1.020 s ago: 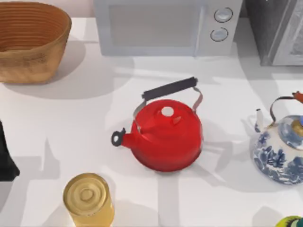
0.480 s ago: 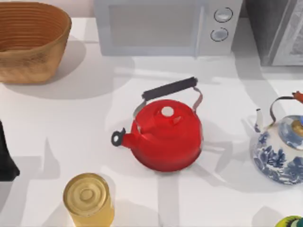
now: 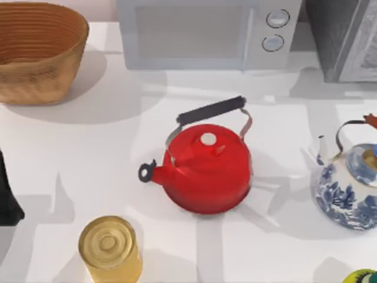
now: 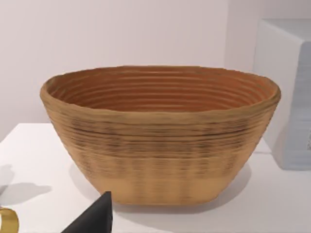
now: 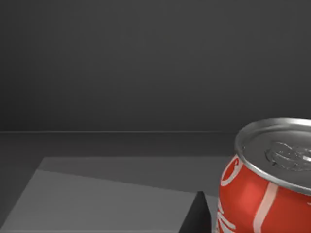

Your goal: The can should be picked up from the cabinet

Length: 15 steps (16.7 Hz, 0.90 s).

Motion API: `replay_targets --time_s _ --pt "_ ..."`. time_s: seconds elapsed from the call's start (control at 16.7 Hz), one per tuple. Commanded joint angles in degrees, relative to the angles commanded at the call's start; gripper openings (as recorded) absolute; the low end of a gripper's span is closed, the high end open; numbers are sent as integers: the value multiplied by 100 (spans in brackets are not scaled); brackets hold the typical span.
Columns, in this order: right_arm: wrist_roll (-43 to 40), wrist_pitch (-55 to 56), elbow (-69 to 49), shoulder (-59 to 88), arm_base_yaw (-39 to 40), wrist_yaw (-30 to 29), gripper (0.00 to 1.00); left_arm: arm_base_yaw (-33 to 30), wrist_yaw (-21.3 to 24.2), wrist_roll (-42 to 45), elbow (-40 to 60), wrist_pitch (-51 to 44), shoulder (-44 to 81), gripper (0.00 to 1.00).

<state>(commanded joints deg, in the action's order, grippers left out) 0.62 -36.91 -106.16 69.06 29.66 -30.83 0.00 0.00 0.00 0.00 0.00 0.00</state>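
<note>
Can stands upright inside the dark cabinet, long axis vertical, close ahead of the right wrist camera and off to one side. Right arm is nearer; jaw state cannot be told. Left arm is parked facing the basket.

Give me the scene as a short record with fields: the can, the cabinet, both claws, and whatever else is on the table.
can: red and white soda can with a silver lid, upright, seen close in the right wrist view
can surroundings: dark grey walls and floor around it
cabinet: dark grey speckled unit at the table's far right corner
left claw: a dark tip facing the wicker basket
table, centre: red kettle
table, back: white microwave
table, right: blue and white teapot
table, front left: gold-yellow can
</note>
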Motion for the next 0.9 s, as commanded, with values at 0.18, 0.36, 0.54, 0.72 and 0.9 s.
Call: replay_targets --time_s 0.18,0.36,0.54,0.72,0.9 --pt "8 15 -1 10 -25 12 0 0 0 0 0 0 0 100" --pt "4 67 175 -95 -67 71 0 0 0 0 0 0 0 100" --pt "-3 289 898 -527 -243 285 0 0 0 0 0 0 0 100" --pt "-9 668 2093 -1244 -543 611 0 0 0 0 0 0 0 100" --pt "-14 1170 3608 -2183 -943 1020 0 0 0 0 0 0 0 100"
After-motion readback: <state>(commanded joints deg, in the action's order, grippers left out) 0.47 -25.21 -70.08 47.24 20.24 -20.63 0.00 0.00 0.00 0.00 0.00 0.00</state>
